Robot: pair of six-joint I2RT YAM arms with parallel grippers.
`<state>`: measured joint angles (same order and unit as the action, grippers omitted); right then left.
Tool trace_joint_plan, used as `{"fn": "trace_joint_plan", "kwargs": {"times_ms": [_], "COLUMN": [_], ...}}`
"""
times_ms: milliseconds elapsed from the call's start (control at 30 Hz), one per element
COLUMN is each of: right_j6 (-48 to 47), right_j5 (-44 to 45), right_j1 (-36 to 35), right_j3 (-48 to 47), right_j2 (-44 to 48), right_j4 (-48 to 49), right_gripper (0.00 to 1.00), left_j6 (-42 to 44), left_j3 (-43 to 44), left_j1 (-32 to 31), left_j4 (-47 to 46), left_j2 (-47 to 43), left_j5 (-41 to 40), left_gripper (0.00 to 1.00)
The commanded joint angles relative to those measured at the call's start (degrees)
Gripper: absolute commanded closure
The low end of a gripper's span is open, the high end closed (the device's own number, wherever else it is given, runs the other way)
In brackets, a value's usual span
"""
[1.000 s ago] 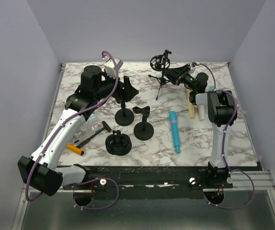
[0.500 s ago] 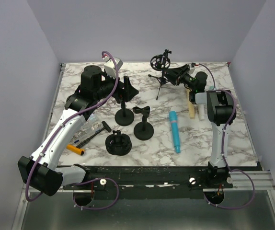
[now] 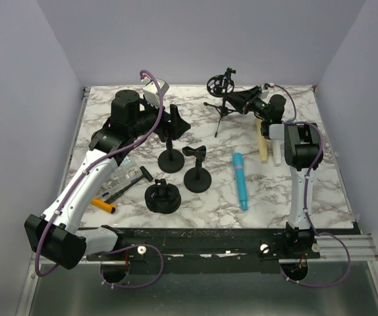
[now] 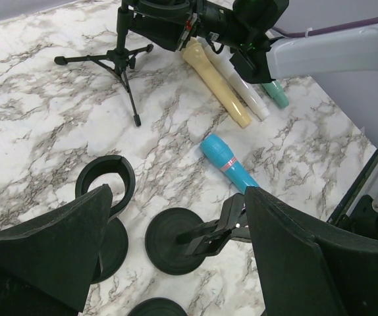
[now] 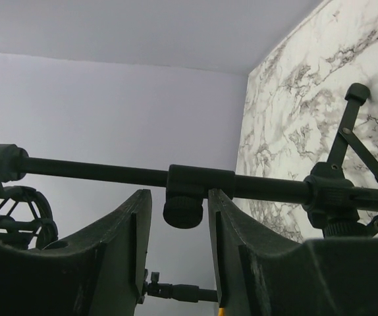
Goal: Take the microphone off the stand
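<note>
A black tripod stand (image 3: 220, 108) with a ring-shaped shock mount (image 3: 215, 84) stands at the back of the table. I cannot tell whether a microphone sits in the mount. My right gripper (image 3: 238, 100) is open at the stand's pole. In the right wrist view the pole (image 5: 97, 172) crosses above my gripper (image 5: 176, 197), its clamp knob (image 5: 184, 212) between the fingers. A blue microphone (image 3: 240, 181) lies loose on the table; it also shows in the left wrist view (image 4: 228, 163). My left gripper (image 3: 174, 125) is open and empty above two round-base stands.
A ring-holder stand (image 4: 107, 181) and a clip stand (image 4: 176, 240) stand under my left gripper (image 4: 176, 197). Cream (image 4: 215, 82), white (image 4: 242, 89) and teal (image 4: 274, 95) microphones lie by the right arm. A black round mount (image 3: 161, 197), an orange tool (image 3: 103, 205) and small tools (image 3: 133, 179) lie front left.
My right gripper has shifted slightly down and toward the back along the tripod stand's pole. The left arm has not moved.
</note>
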<state>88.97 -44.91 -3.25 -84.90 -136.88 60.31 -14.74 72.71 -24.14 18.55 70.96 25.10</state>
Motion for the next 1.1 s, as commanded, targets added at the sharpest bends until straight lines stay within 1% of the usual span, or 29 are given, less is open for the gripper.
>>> {"fn": "trace_joint_plan", "kwargs": {"times_ms": [0,67,133,200,267,300,333,367,433,467,533,567,667,867,967,1067], "right_j6": [-0.73,-0.88,-1.24,-1.33,-2.49,-3.50,-4.55,-5.32,-6.61,-6.79,-6.49,-6.28,-6.19,-7.45,-12.07,-22.09], "right_j5": [-2.53,-2.56,-2.62,-2.82,-3.06,-3.25,-3.19,-2.94,-2.41,-2.29,-2.70,-2.72,-2.65,-2.69,-1.11,3.52], "right_j1": [0.48,0.53,0.52,0.57,0.52,0.50,0.57,0.52,0.52,0.55,0.59,0.52,0.54,0.52,0.45,0.05], "right_j3": [-3.23,-3.71,-4.26,-4.49,-4.62,-4.47,-3.98,-2.91,-1.49,-0.92,-0.46,-0.29,-0.11,0.07,2.61,6.27], "right_j2": [-2.42,-2.62,-2.75,-2.95,-2.87,-2.59,-2.22,-1.77,-0.75,-0.43,-0.32,-0.19,0.03,0.35,2.80,7.33], "right_j4": [-1.84,-2.32,-2.98,-3.01,-3.98,-4.86,-5.19,-5.04,-5.03,-4.60,-3.43,-3.08,-2.70,-2.75,-5.43,-11.71], "right_gripper": [0.55,0.55,0.60,0.70,0.83,0.88,0.88,0.85,0.68,0.63,0.62,0.63,0.69,0.99,0.99,0.99], "left_j6": [0.68,0.68,0.68,0.77,0.77,0.77,0.72,0.74,0.68,0.68,0.68,0.59,0.59,0.68,0.61,0.53], "left_j3": [1.03,1.03,1.03,1.05,1.12,1.12,1.12,1.07,1.15,1.12,1.21,1.15,1.21,1.21,1.16,1.21], "left_j1": [-0.38,-0.38,-0.38,-0.38,-0.38,-0.38,-0.42,-0.38,-0.40,-0.38,-0.38,-0.38,-0.38,-0.38,-0.34,-0.38], "left_j4": [-0.02,-0.04,-0.08,0.03,0.02,0.01,0.02,0.00,0.01,0.01,0.00,0.04,0.01,0.13,0.09,0.03], "left_j2": [0.15,0.14,0.23,0.23,0.22,0.22,0.23,0.23,0.15,0.16,0.23,0.19,0.15,0.15,0.06,0.08], "left_j5": [1.26,1.28,1.27,1.26,1.27,1.31,1.35,1.35,1.45,1.52,1.67,1.62,1.73,1.55,1.59,1.67], "left_gripper": [0.15,0.15,0.15,0.15,0.15,0.15,0.15,0.15,0.15,0.15,0.15,0.15,0.15,0.15,0.15,0.15]}}
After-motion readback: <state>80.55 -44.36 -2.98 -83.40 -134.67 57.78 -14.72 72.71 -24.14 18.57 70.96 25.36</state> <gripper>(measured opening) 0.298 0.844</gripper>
